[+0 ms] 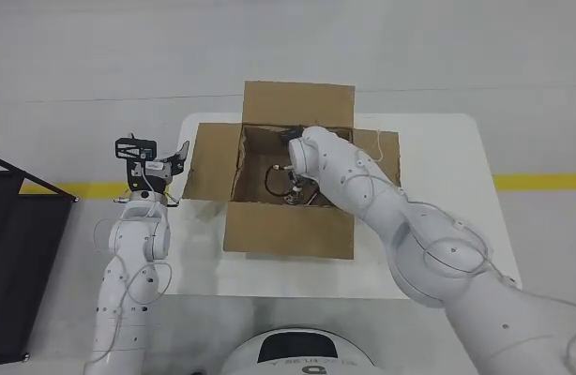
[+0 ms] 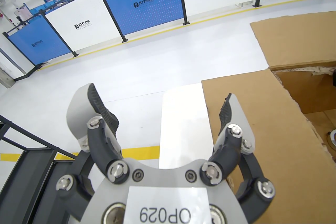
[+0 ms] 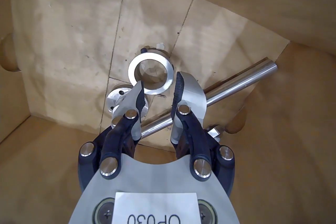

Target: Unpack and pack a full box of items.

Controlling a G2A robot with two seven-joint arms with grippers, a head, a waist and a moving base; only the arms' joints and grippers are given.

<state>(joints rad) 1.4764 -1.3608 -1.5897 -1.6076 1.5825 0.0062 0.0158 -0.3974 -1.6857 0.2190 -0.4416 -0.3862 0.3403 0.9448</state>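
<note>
The open cardboard box (image 1: pixel 286 231) stands on the white table (image 1: pixel 438 187). My right gripper (image 1: pixel 290 186) is down inside it. In the right wrist view this gripper (image 3: pixel 158 83) is open to a narrow gap just above a silver metal ring (image 3: pixel 151 67), whose near rim lies between the fingertips. A flanged metal piece (image 3: pixel 115 99) and a steel rod (image 3: pixel 236 83) lie beside the ring on the box floor (image 3: pixel 73 25). My left gripper (image 1: pixel 159 152) is open and holding nothing beside the box's left flap (image 2: pixel 249 117), near the table's left edge.
A black rack (image 1: pixel 16 244) stands on the floor left of the table. The box's four flaps are folded outward. Bare table (image 2: pixel 181 117) shows between the left gripper's fingers (image 2: pixel 105 109). Blue and white partition panels (image 2: pixel 147 4) line the far floor.
</note>
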